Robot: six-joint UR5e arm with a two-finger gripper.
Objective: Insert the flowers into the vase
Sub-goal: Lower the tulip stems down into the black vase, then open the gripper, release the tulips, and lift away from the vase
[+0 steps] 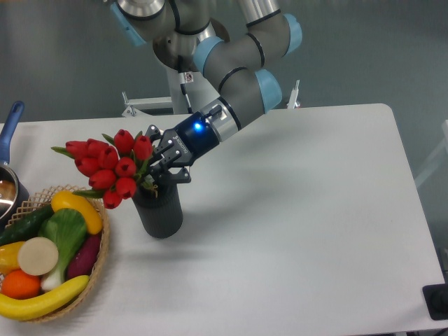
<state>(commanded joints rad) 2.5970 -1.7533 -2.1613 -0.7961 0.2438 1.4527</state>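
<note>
Jaws grip flowers above one vase.

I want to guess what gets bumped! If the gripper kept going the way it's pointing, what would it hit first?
Probably the flowers it holds; the gripper points left and slightly down. Beyond them, maybe the basket, though depth is unclear.
</note>
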